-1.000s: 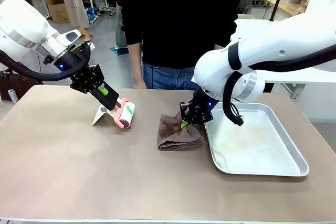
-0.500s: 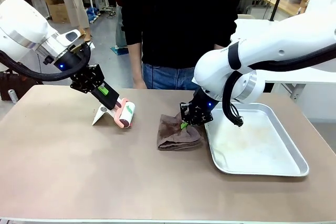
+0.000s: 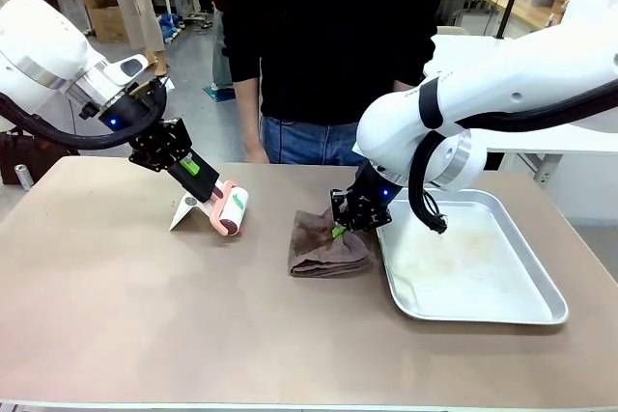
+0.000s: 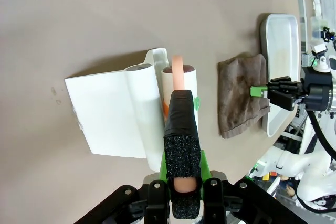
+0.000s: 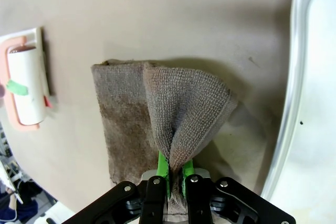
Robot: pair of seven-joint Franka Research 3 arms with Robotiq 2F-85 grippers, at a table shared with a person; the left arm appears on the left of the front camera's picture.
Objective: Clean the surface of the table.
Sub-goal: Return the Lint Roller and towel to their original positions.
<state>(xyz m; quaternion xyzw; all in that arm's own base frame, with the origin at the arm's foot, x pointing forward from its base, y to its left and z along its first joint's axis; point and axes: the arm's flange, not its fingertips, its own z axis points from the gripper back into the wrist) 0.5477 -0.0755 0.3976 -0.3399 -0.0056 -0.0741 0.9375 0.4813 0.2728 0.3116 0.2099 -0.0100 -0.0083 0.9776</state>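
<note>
A: Item one, the left gripper (image 3: 200, 180). How are its jaws standing?

B: They are clamping the handle of one lint roller (image 3: 233, 210), whose pink frame and white roll are resting on the table (image 3: 145, 315). In the left wrist view the same gripper (image 4: 181, 169) is pinching the black foam handle, with the roller (image 4: 178, 85) lying against one white stand (image 4: 113, 111).

A: Item two, the right gripper (image 3: 340, 226)?

B: Its jaws are pinching a raised fold of one brown cloth (image 3: 323, 248). The right wrist view is showing that gripper (image 5: 171, 174) with its green pads tight on the peak of the cloth (image 5: 173, 114), the remainder lying flat on the table (image 5: 157, 19).

A: Placement, taking the cloth as reference?

B: The roller is lying well to its left, toward the left arm. One silver tray (image 3: 536, 306) is sitting just beside it on the right. The tan table is lying under all of them. One person (image 3: 328, 45) is standing beyond the cloth, at the far edge.

A: Totals?

B: Two grippers, one roller, one stand, one cloth, one tray.
</note>
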